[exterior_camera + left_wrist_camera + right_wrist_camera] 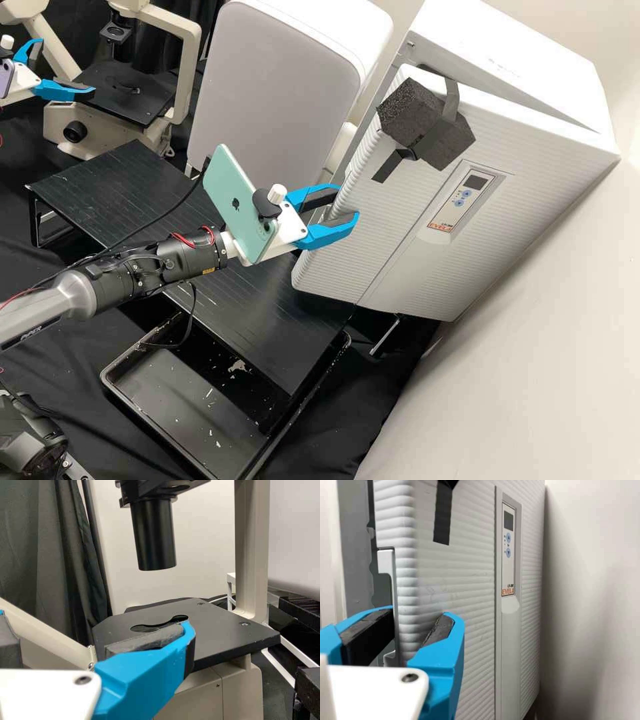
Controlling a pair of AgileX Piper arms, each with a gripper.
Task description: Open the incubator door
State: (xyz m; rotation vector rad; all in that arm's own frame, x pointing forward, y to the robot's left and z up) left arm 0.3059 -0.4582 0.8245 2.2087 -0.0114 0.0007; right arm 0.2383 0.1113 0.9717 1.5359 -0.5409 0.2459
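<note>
In the high view the door [393, 227] stands ajar on the incubator [513, 57], and the right gripper [348, 202] appears to pinch its free edge, away from the hinge. The left gripper [67, 66] is spread wide, well apart from the door and near the microscope [183, 80]. In the left wrist view its jaws stand apart with nothing between them, beside the stage [225, 635]. In the right wrist view one finger sits behind the door's edge, the other by the ribbed front, short of the panel [508, 555]. The door should be stiff, and heavy but easy to swing; its smooth skin may slip, so that edge, hooked from behind, is the best hold.
</note>
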